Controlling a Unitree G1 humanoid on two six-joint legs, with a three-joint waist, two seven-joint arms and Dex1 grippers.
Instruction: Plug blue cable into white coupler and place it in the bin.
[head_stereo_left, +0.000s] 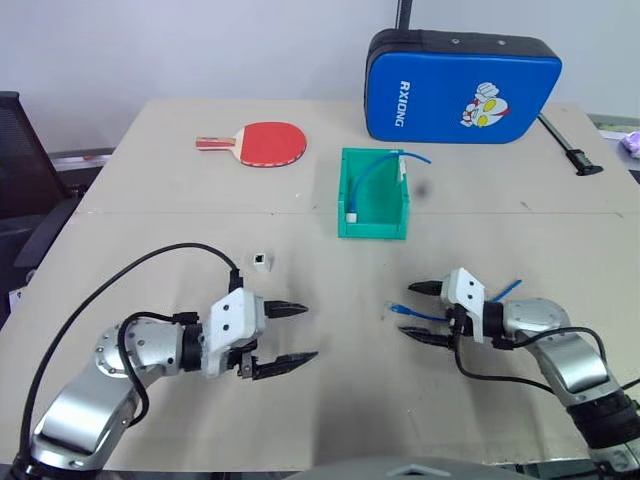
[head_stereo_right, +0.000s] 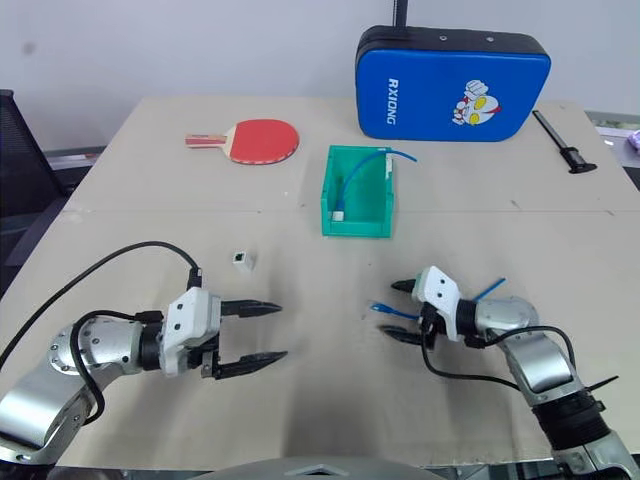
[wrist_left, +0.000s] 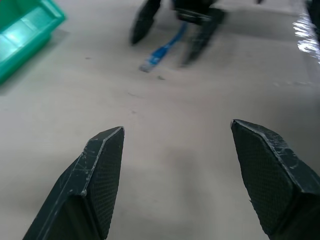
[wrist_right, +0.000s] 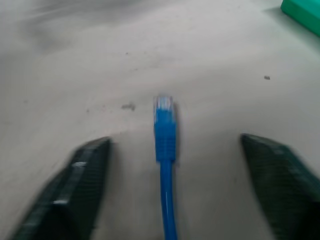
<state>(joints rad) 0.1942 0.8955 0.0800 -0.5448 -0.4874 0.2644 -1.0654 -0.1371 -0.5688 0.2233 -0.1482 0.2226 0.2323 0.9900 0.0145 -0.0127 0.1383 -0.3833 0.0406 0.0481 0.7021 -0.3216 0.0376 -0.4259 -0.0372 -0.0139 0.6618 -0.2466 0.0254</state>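
1. Right now I'm picking up the blue cable (wrist_right: 165, 135); its plug lies on the table between my right gripper (head_stereo_left: 424, 311) fingers, which stand apart, nothing clamped. Next: close on it.
2. My left gripper (head_stereo_left: 285, 335) gapes wide, empty.
3. Farther off, the white coupler (head_stereo_left: 261, 262) waits.
4. Beyond sits the bin (head_stereo_left: 373, 228).

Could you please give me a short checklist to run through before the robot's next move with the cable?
1. Blue cable lies between the right gripper's fingers, plug forward: ok.
2. Right gripper closed on the cable: not ok, fingers stand apart.
3. Left gripper open and empty: ok.
4. White coupler free on the table, ahead of the left gripper: ok.
5. Bin has room: cannot tell; a cable with a white block already lies inside.
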